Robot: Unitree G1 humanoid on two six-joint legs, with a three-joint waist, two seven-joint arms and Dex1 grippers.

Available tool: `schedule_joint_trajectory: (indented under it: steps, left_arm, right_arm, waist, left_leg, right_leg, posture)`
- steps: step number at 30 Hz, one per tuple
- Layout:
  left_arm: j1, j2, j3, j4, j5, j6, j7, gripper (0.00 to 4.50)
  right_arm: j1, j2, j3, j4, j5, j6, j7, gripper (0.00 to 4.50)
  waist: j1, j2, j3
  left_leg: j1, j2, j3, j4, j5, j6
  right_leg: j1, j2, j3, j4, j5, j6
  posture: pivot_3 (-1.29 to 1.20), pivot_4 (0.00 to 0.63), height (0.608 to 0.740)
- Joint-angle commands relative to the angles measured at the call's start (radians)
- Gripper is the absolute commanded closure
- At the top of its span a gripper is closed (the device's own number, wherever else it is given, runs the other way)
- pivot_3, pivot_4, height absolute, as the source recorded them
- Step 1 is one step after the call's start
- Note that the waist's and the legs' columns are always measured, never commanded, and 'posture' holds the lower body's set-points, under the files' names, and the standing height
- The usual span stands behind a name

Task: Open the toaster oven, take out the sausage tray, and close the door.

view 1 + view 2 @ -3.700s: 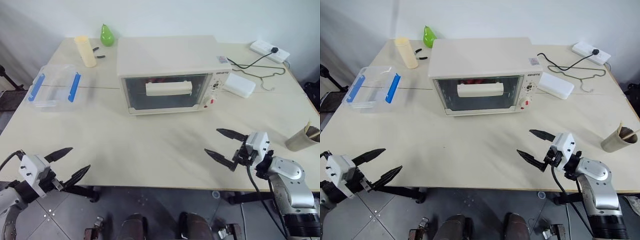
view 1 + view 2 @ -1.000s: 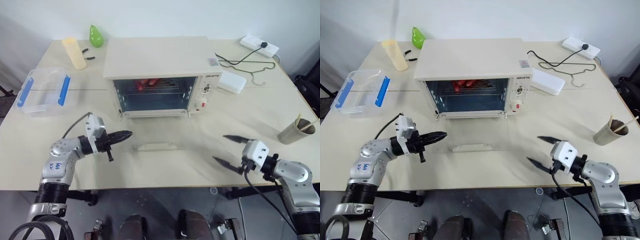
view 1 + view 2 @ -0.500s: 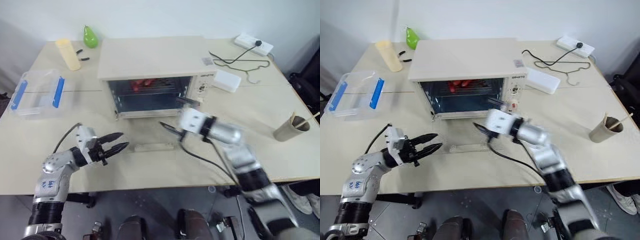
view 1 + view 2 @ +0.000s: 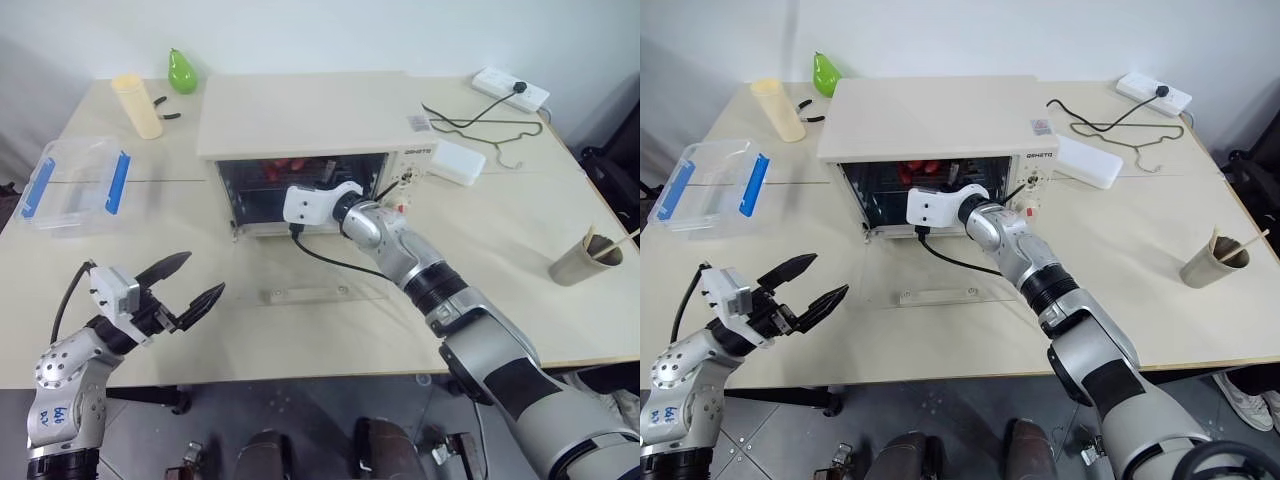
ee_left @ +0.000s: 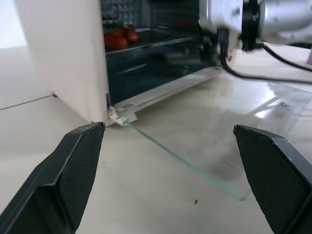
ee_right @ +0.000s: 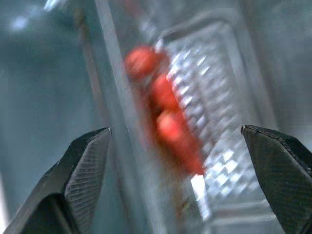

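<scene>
- Left gripper [image 4: 180, 285] hovers over the near left part of the table [image 4: 560, 180], fingers spread wide, nothing between them, pointing toward the oven.
- Left wrist view: both black fingertips [image 5: 78, 168] frame the oven's lower left corner and the lowered glass.
- Door [image 4: 310, 265] is folded down flat in front of the toaster oven [image 4: 310, 115], glass panel lying on the tabletop, its cream bar handle [image 4: 310, 295] at the near edge.
- Right arm reaches across the open door; its white wrist housing sits at the oven mouth.
- Right gripper [image 6: 183, 141] is spread wide, empty, aimed into the cavity. Right wrist view is blurred but shows both fingers apart with the sausages [image 6: 168, 119] between and beyond them, not touching.
- Sausage tray [image 6: 214, 102] sits inside the oven, shiny embossed metal under the red sausages; sausages also show red in the cavity [image 4: 920, 168] behind the right wrist.
- Oven controls are on the right of the front panel, just beside the right arm.
- Clear plastic box with blue clips [image 4: 75, 180] sits on the table's left side, well apart from the oven.
- Paper cup with sticks [image 4: 590, 258] stands at the right edge.
- Far side: cream tumbler [image 4: 135, 105], green pear [image 4: 182, 72], small pliers [image 4: 163, 108] at far left; white flat box [image 4: 455, 160] just beside the oven's right; power strip [image 4: 508, 88] and wire hanger [image 4: 500, 140] at far right.
</scene>
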Motion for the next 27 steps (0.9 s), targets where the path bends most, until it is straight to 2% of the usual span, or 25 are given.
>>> schedule_joint_trajectory:
  steps: [1, 8, 11, 18, 27]
  left_arm:
    - [-0.006, 0.016, 0.017, -0.045, -0.03, 0.005, 0.004, 0.0]
    - [-0.054, 0.03, -0.005, -0.024, -0.032, 0.025, -0.012, 0.0]
    - [-0.078, 0.034, -0.012, -0.012, -0.03, 0.032, -0.016, 0.0]
    - [-0.21, 0.055, -0.075, 0.084, 0.001, 0.031, -0.064, 0.0]
    - [-0.441, 0.065, -0.147, 0.258, 0.048, -0.003, -0.115, 0.0]
  right_arm:
    - [-0.021, 0.009, 0.003, -0.007, 0.006, -0.022, 0.008, 0.89]
    - [-0.037, 0.011, -0.003, 0.007, 0.007, -0.02, 0.02, 3.43]
    - [-0.044, 0.011, -0.006, 0.016, 0.005, -0.008, 0.018, 4.38]
    - [-0.058, -0.012, -0.015, -0.05, 0.029, -0.052, 0.094, 4.38]
    - [0.005, -0.049, -0.007, -0.224, 0.039, -0.064, 0.2, 4.38]
  waist:
    - [-0.006, 0.0, 0.0]
    - [-0.01, 0.0, 0.0]
    - [-0.011, -0.001, 0.0]
    - [-0.01, -0.001, -0.001]
    - [-0.012, -0.001, 0.0]
  left_leg:
    - [0.0, 0.0, 0.0, 0.0, 0.0, 0.0]
    - [0.0, 0.0, 0.0, -0.001, 0.0, 0.0]
    - [0.0, 0.0, 0.0, -0.001, 0.0, 0.0]
    - [0.001, 0.0, 0.0, -0.001, 0.0, 0.0]
    - [-0.001, 0.0, 0.0, -0.003, 0.0, -0.001]
  right_leg:
    - [0.0, 0.0, 0.0, 0.0, 0.0, 0.0]
    - [0.0, 0.0, 0.0, 0.0, 0.0, 0.0]
    - [0.0, 0.0, 0.0, 0.0, 0.0, 0.0]
    - [0.0, 0.001, 0.0, 0.0, 0.0, 0.0]
    - [-0.001, 0.001, -0.003, -0.001, 0.0, 0.0]
  posture:
    - [0.0, 0.15, 0.74]
    - [0.0, 0.15, 0.74]
    - [0.0, 0.15, 0.74]
    - [0.0, 0.15, 0.74]
    - [0.0, 0.15, 0.74]
